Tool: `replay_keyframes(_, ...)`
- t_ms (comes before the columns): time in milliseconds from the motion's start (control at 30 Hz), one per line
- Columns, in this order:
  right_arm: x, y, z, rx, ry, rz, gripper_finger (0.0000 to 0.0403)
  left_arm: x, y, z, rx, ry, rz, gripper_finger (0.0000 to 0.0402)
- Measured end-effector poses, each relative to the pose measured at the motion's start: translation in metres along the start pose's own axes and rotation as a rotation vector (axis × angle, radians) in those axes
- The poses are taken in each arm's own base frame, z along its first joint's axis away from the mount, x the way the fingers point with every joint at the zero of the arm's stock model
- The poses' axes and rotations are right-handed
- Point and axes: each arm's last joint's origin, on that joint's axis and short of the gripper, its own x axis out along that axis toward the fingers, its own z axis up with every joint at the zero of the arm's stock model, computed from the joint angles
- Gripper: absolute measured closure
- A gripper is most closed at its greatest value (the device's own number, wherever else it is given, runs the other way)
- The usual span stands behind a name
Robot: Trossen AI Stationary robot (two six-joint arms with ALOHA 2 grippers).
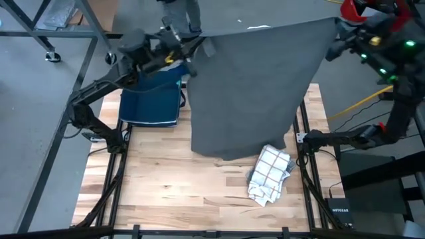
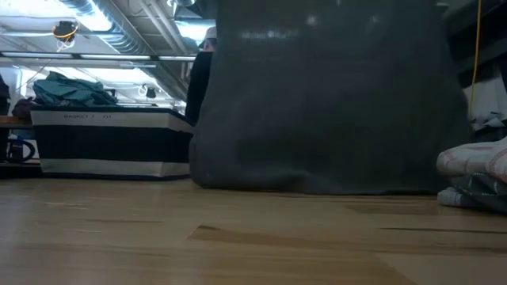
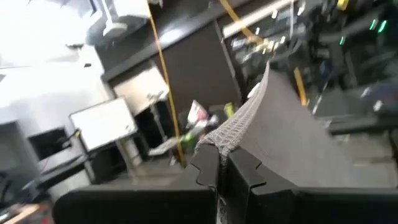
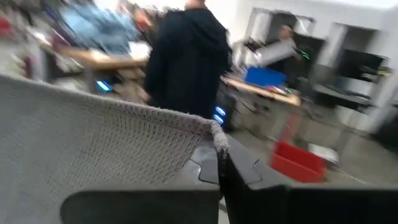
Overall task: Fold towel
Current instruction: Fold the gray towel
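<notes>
1. At the far side near the middle, the left gripper (image 1: pixel 199 45) is raised above the table (image 1: pixel 166 192) and clenched on one top corner of the grey towel (image 1: pixel 255 86); its wrist view shows the weave pinched between the closed fingers (image 3: pixel 208 171).
2. Below it, an open blue fabric basket stands on the table's far left part, just beside the towel's hanging left edge.
3. The grey towel hangs stretched between both arms like a curtain, its bottom hem touching or almost touching the wood around mid-table.
4. A folded checked cloth (image 1: pixel 271 174) lies near right, just below that hem.
5. At the far right, the right gripper (image 1: pixel 335 32) grasps the other top corner, fingers shut on it.
6. Judged step: spreading the towel. The next move likely calls for lowering it flat, clear of the checked cloth.
</notes>
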Motion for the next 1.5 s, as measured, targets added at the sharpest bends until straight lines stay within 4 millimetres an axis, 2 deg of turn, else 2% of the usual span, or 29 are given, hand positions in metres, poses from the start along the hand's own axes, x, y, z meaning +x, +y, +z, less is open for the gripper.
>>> replay_keyframes(233, 0.057, 0.009, -0.017, -0.138, 0.185, -0.116, 0.0401, 0.023, 0.017, -0.032, 0.072, 0.085, 0.064, 0.0401)
replay_keyframes(333, 0.067, 0.008, -0.021, -0.222, 0.259, -0.241, 0.0401, 0.034, 0.026, -0.051, 0.085, 0.131, 0.090, 0.0401)
replay_keyframes(500, 0.067, 0.006, -0.021, -0.226, 0.272, -0.291, 0.0401, 0.052, 0.033, -0.083, 0.050, 0.210, 0.093, 0.0401)
replay_keyframes(633, 0.064, 0.006, -0.020, -0.219, 0.259, -0.268, 0.0401, 0.059, 0.030, -0.095, 0.082, 0.239, 0.082, 0.0401)
replay_keyframes(933, 0.064, 0.007, -0.025, -0.236, 0.303, -0.248, 0.0401, 0.056, 0.027, -0.096, 0.086, 0.279, 0.058, 0.0401)
replay_keyframes(1167, 0.057, 0.012, -0.044, -0.217, 0.488, -0.135, 0.0401, 0.048, 0.005, -0.105, 0.098, 0.454, -0.069, 0.0401)
replay_keyframes(1400, 0.041, 0.016, -0.058, -0.095, 0.620, -0.003, 0.0401, 0.031, -0.014, -0.090, 0.108, 0.506, -0.164, 0.0401)
replay_keyframes(1500, 0.033, 0.017, -0.058, -0.012, 0.602, 0.052, 0.0401, 0.021, -0.020, -0.084, 0.107, 0.536, -0.204, 0.0401)
